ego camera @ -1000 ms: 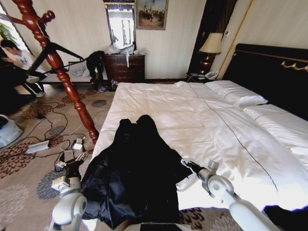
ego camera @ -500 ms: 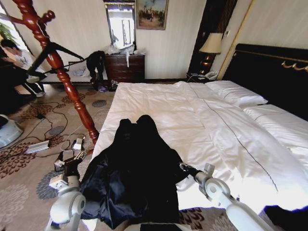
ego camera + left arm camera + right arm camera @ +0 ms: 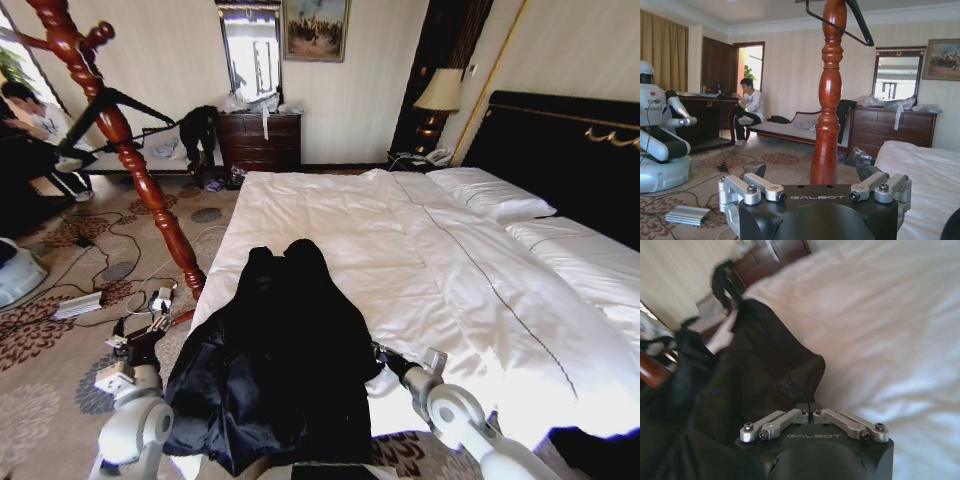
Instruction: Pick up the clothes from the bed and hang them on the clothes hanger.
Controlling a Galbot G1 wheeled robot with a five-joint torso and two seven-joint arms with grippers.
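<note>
Right pincer (image 3: 377,352) at coat (image 3: 275,350) edge

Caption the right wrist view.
Right pincer, shut, at the edge of the black coat on the white bed.

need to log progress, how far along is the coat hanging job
Nothing is finished: the long black soft-cloth coat lies spread on the white-duvet bed. In hand: the right gripper sits shut at the coat's edge, though a grip can't be confirmed; the left gripper is open beside the bed. Left: lifting the coat and hanging it on the black triangular hanger on the red wooden stand.
</note>
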